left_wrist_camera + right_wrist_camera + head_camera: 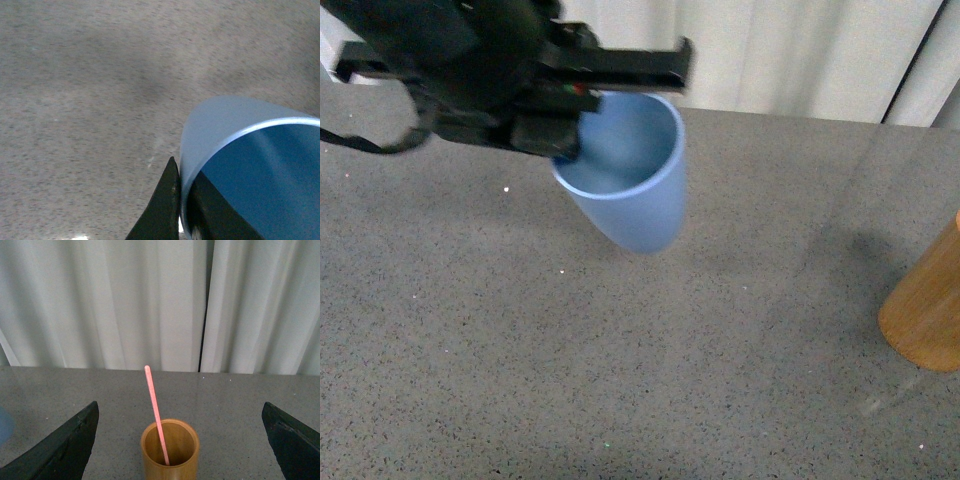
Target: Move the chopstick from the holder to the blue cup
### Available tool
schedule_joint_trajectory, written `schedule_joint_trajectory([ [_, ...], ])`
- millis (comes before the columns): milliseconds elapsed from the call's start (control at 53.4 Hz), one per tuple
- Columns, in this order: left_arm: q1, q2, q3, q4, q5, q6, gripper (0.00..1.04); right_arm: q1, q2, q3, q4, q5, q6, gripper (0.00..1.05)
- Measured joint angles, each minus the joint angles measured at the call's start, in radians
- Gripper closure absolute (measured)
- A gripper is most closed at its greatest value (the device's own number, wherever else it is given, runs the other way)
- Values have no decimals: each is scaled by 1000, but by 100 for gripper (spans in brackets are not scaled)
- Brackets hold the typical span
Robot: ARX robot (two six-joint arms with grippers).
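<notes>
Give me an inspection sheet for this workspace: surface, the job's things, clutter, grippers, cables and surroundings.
Surface: grey speckled tabletop, a few pale specks.
Job's things: blue cup tilted, gripped at its rim; holder upright at the right; chopstick leaning inside the holder, not yet transferred.
Clutter: nothing seen.
Grippers: left gripper shut on the cup's rim, one finger inside, one outside; right gripper open, facing the holder, touching nothing.
Cables: dark cable loop beside the left arm.
Surroundings: pale curtain behind the table.
</notes>
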Motion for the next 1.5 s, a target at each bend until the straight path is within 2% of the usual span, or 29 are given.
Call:
schedule_joint_trajectory([
  [56,-65,20,0,13,-9,-15,101,0,0,0,0,0,0,10],
  [225,-180,108,0,65,-55,-56,101,0,0,0,0,0,0,10],
  [618,-209,288,61,103,-136,-89,101,0,0,0,0,0,0,10],
  [712,-207,290,61,104,-134,-93,88,0,0,0,0,0,0,10],
  [806,-196,286,61,103,-121,-101,67,0,0,0,0,0,0,10],
  [956,-169,247,61,84,-108,-104,45,0,0,0,0,0,0,10],
  [974,-160,228,61,77,-105,-104,40,0,0,0,0,0,0,10],
  [1199,-84,53,38,65,-73,-100,6,0,0,0,0,0,0,10],
  [1311,-29,-85,-49,147,-83,-94,8,0,0,0,0,0,0,10],
  [1424,73,-364,-302,435,-258,2,7,0,0,0,0,0,0,10],
  [1499,140,-527,-459,559,-287,58,7,0,0,0,0,0,0,10],
])
